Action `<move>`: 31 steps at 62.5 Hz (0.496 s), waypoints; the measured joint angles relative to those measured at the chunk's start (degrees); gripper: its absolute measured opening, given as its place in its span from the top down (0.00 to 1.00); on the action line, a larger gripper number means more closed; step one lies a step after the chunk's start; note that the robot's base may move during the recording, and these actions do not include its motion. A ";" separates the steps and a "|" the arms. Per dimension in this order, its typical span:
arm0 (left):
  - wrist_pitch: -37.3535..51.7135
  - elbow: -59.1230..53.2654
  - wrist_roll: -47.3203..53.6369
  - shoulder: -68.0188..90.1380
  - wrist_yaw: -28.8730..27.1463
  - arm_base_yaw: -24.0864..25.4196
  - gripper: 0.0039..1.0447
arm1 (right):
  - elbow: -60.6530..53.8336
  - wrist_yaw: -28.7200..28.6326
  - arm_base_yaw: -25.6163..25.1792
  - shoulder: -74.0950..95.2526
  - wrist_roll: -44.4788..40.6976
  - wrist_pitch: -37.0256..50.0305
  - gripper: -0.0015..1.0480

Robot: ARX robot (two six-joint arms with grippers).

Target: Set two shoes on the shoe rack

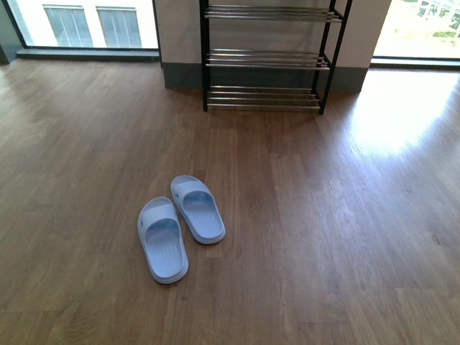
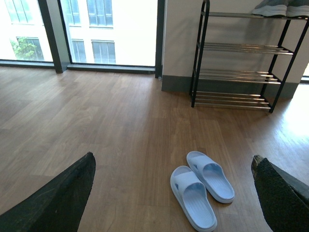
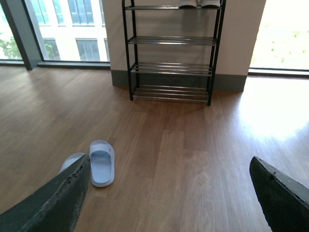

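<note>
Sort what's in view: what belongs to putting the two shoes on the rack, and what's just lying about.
Belongs to the job:
- shoe rack, standing against the wall
- pale blue slides, a pair side by side on the wooden floor in front of the rack

Just lying about:
- grey sneakers, already on the rack's top shelf and only partly in frame in the wrist views

Only the 2 wrist views show any of the robot. The left gripper (image 2: 173, 158) appears as 2 broad, wedge-shaped fingers (image 2: 58, 198) in matte black, their surface coarse and grainy with pale scuffs near the edges. The right gripper (image 3: 170, 159) has 2 fingers (image 3: 53, 203) of the same tapering shape, dark with a faint greenish-grey cast and a ragged, pale-flecked inner edge.
</note>
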 joint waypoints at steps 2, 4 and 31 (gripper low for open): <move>0.00 0.00 0.00 0.00 0.00 0.00 0.09 | 0.00 -0.02 0.00 0.00 0.00 0.00 0.09; 0.00 0.00 0.00 0.00 0.00 0.00 0.09 | 0.00 0.00 0.00 0.00 -0.02 0.00 0.09; 0.00 0.00 0.00 0.00 0.00 0.00 0.09 | 0.00 -0.02 0.00 0.00 0.00 0.00 0.09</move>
